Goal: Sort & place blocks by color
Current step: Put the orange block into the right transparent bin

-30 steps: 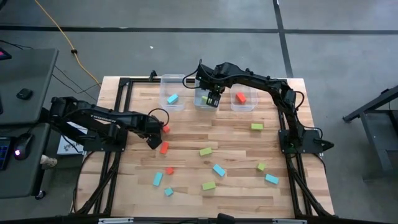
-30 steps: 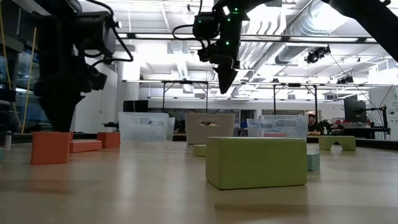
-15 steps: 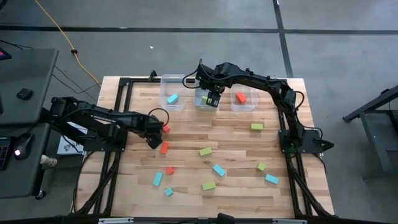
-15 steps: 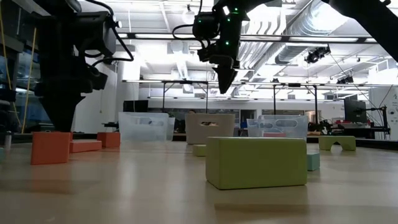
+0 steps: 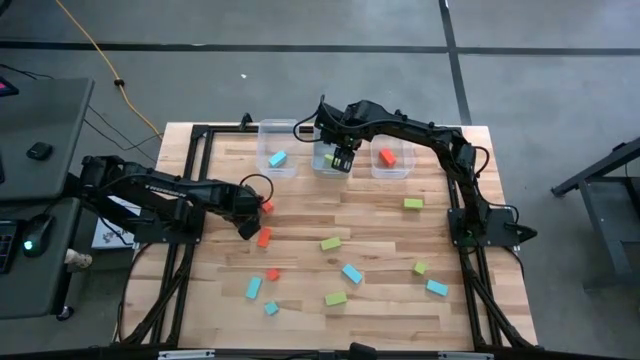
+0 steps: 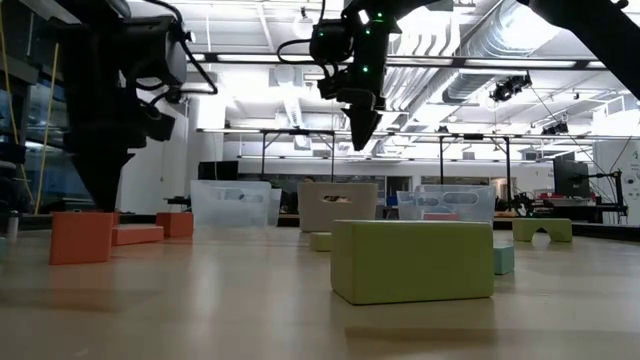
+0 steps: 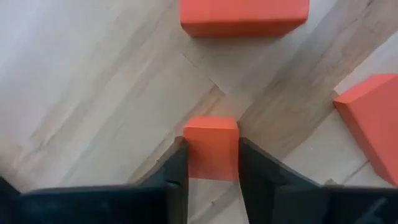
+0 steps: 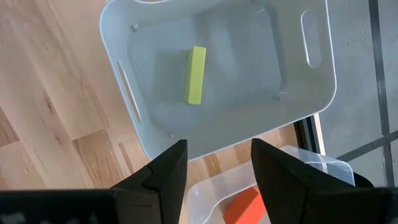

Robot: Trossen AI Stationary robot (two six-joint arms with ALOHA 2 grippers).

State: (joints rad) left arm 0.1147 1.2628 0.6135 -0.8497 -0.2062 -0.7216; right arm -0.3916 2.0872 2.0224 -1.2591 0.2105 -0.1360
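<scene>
Red block (image 7: 211,146) | left claw (image 7: 211,163) clamps it | two red blocks (image 7: 244,15) close by

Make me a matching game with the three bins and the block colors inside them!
Things:
1. left bin
2. middle bin
3. right bin
4. left gripper

What goes with it:
A. holds a lime green bar
B. fingers on either side of a red-orange block on the table
C. holds a light blue block
D. holds a red-orange block

Pairs: 1-C, 2-A, 3-D, 4-B
</scene>
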